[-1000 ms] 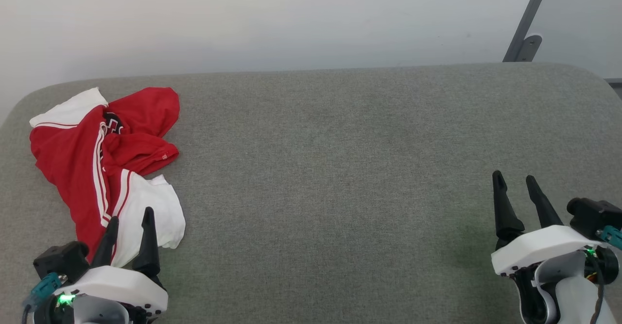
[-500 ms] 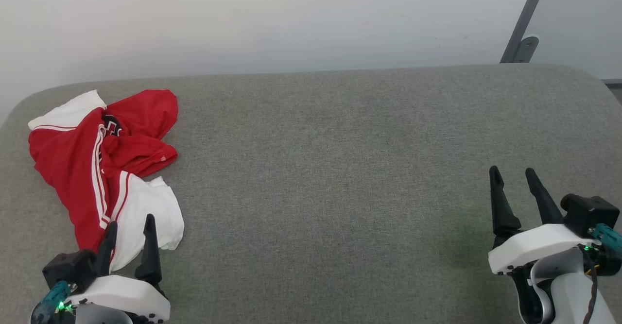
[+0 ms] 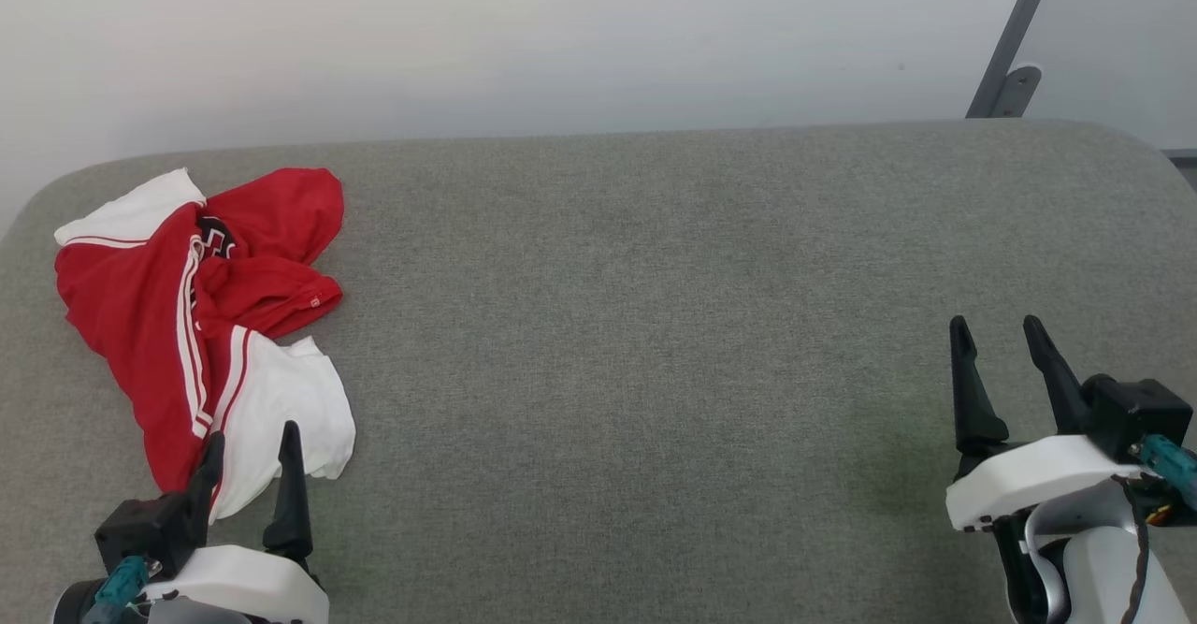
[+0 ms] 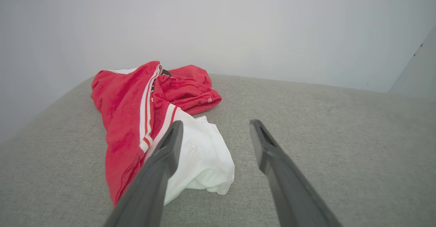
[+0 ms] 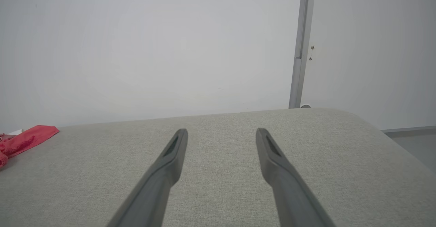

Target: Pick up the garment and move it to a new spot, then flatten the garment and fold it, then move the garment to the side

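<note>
**Crumpled jersey at the pad's far-left corner, both grippers open and empty**

The grey padded surface (image 3: 636, 325) spans the head view. The garment (image 3: 140, 297) lies bunched at its far-left corner, the red body folded over itself and one white sleeve (image 3: 281, 399) spilling toward the pad's near edge. The left gripper (image 3: 253, 431) sits at the pad's near-left edge with its jaws spread and nothing between them, its tips in line with that sleeve. The right gripper (image 3: 995, 321) sits at the pad's near-right edge, likewise spread and empty, well apart from the cloth.

The pick-up looks not yet begun. A grasp on the thick red folds would probably serve better than one on the loose sleeve, which could let the rest dangle and twist on the way to the pad's bare middle.

The left wrist view shows how high the folds stand, and a small label (image 4: 209, 100) on a red hem; the head view flattens both. The right wrist view catches a red edge at the pad's far left and a grey post (image 5: 299, 50) beyond its far-right corner.
</note>
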Motion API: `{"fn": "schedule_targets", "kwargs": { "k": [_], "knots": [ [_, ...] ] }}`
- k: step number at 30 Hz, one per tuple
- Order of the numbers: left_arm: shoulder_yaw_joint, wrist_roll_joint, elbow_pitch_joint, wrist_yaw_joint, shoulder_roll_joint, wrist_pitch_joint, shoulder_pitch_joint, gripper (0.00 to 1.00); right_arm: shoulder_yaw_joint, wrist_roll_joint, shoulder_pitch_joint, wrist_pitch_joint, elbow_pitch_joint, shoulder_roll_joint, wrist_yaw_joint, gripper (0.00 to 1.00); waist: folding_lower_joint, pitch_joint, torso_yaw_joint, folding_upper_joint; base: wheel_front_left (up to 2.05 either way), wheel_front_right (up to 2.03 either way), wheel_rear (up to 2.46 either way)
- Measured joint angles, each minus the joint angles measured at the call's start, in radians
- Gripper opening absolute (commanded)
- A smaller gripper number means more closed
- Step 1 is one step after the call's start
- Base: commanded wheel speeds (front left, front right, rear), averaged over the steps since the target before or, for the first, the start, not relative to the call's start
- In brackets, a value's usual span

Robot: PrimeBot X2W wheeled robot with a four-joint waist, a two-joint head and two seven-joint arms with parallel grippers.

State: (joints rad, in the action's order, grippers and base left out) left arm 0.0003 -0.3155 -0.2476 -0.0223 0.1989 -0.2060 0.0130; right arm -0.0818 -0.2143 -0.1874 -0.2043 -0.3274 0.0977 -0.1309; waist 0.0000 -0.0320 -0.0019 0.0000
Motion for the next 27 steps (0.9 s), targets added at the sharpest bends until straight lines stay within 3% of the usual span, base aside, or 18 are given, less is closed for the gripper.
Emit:
{"fn": "schedule_targets", "kwargs": {
  "k": [8,14,27],
  "knots": [
    [0.028,0.048,-0.002,-0.024,-0.015,-0.016,0.006,1.0,-0.022,0.066,0.009,-0.016,0.005,-0.004,0.0,1.0,0.0,-0.011,0.012,0.0,0.0,0.0,0.0],
    [0.064,0.088,-0.018,-0.041,-0.04,-0.028,0.023,1.0,-0.021,0.104,0.01,-0.028,0.009,-0.014,0.0,1.0,0.0,-0.024,0.062,0.0,0.0,0.0,0.0],
    [0.152,0.196,-0.037,-0.061,-0.099,-0.051,-0.017,1.0,0.106,0.188,0.012,-0.051,-0.027,-0.031,0.0,1.0,0.0,-0.039,0.313,0.0,0.0,0.0,0.0]
  ]
}}
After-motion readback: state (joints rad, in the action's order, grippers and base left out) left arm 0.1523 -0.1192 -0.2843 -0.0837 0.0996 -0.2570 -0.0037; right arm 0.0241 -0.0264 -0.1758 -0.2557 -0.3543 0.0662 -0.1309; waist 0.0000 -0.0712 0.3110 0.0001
